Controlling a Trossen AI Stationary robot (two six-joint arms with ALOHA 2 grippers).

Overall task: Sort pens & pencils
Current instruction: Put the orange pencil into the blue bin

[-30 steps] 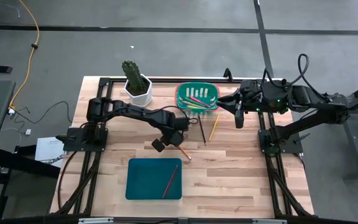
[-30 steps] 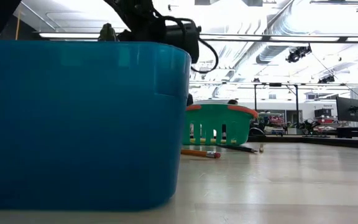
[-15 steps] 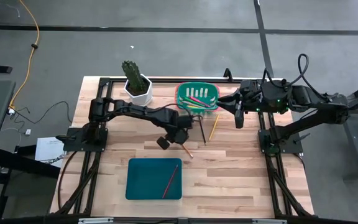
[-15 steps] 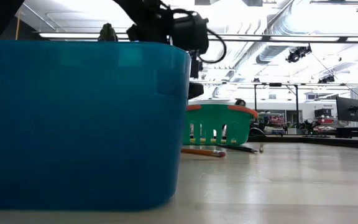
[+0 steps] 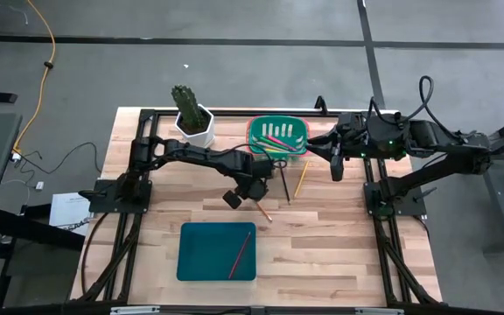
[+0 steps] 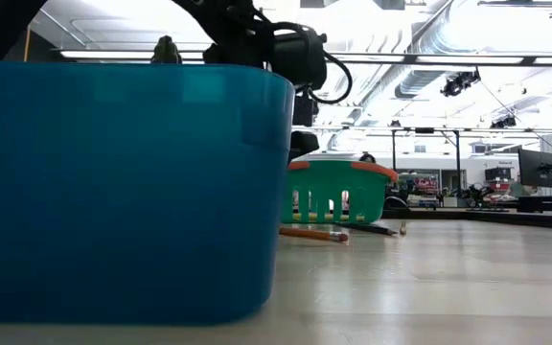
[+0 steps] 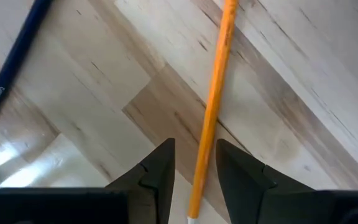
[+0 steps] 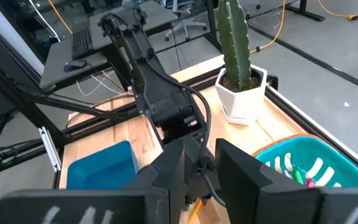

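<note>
Left gripper over an orange pencil, fingers parted narrowly, nothing held.

From above I see my left gripper mid-table, the pencil lying loose between its fingertips on the wood. A dark pencil and a yellow pencil lie near the green basket holding pens; a red pencil sits in the blue bin. Right gripper waits beside the basket, slightly apart, empty.

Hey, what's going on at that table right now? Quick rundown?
Left gripper open, straddling an orange pencil on the table. Right gripper open, idle by the green basket. One pencil already in the blue bin. Nothing blocking.
</note>
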